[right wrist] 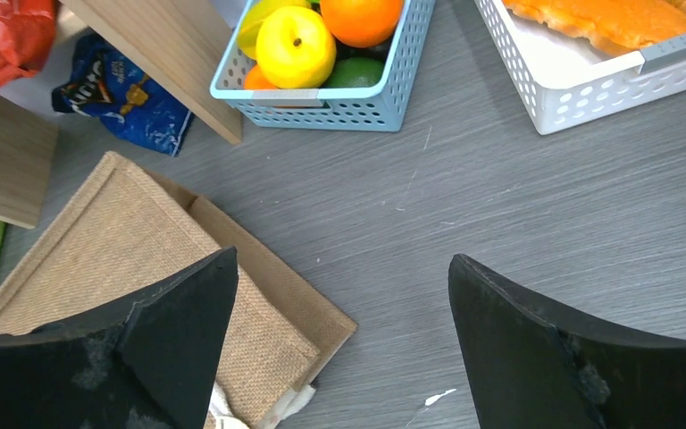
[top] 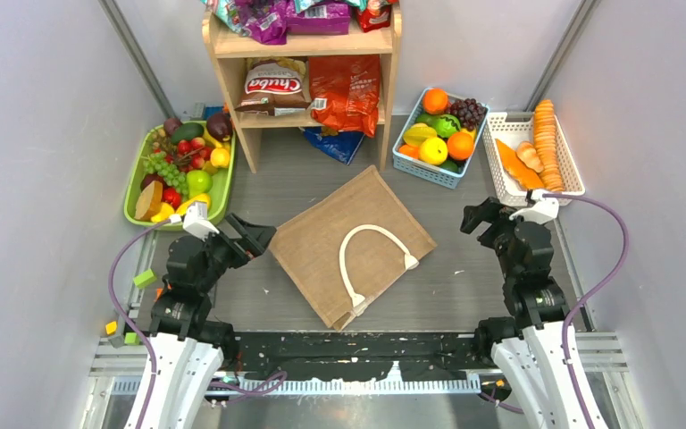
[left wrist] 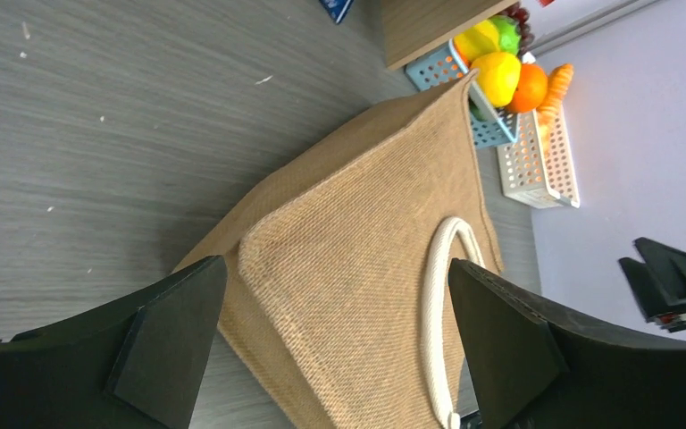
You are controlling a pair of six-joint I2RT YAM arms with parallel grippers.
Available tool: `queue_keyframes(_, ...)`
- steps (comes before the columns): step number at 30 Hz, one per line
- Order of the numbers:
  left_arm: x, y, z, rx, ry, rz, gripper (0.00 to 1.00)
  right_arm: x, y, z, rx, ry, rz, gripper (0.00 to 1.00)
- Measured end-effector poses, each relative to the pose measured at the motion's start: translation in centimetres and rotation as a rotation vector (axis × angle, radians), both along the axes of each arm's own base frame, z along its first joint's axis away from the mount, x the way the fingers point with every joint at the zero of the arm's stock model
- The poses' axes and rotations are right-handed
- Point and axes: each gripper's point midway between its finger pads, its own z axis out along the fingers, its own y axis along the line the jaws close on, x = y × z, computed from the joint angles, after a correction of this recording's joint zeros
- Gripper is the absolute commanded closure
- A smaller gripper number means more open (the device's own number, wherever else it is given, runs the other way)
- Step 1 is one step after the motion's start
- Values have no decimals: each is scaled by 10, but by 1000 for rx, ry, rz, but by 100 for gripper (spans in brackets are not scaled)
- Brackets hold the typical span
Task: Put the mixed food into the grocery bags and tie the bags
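Left jaws: spread wide, nothing held, just beside the left corner of the burlap tote (top: pixel 322 241). Right jaws: spread wide, empty, apart from the tote on its left.

Tote lies flat mid-bench (top: pixel 464 277), white loop handle (top: pixel 368 228) on top.

Behind it, wooden shelf (top: pixel 232 80):
- brown-white packet (top: pixel 273 85), reads "Chuba"
- red-orange packet (top: pixel 347 89) beside it
- purple packets (top: pixel 317 16) on top

Fruit in green basket (top: pixel 134 192) at left and blue basket (top: pixel 429 172) at right. White basket (top: pixel 516 128) farther right.

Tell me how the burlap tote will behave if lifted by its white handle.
The burlap tote lies folded flat, so probably empty and light. Its coarse weave keeps crisp edges, so likely fairly stiff, not limp. The white handle lies as a loose loop; the bag would probably swing from it.
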Motion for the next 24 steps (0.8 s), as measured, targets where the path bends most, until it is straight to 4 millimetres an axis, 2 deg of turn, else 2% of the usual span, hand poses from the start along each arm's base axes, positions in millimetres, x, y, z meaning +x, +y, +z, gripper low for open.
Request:
queue_keyframes(3,-4,1,-8,26,24,-8,1,-4,1,8,9,-14,6,4)
queue_keyframes(6,-7,-2,-7,60,2,-52,1,-5,2,12,11,-10,9,4)
queue_keyframes(10,-13,-17,2,93,-72,-179,12,-8,2,10,6,23,13,5)
queue_keyframes(13,-15,-29,5,126,-102,-260,12,-12,2,9,2,50,17,5)
queue_keyframes(16,-22,-56,13,190,-128,-380,11,-16,2,9,-2,66,19,5)
queue_keyframes(21,-44,-122,51,337,-248,-610,13,-21,3,6,2,80,30,4)
queue_keyframes(24,-46,-155,60,457,-298,-669,13,-24,7,2,14,105,48,4)
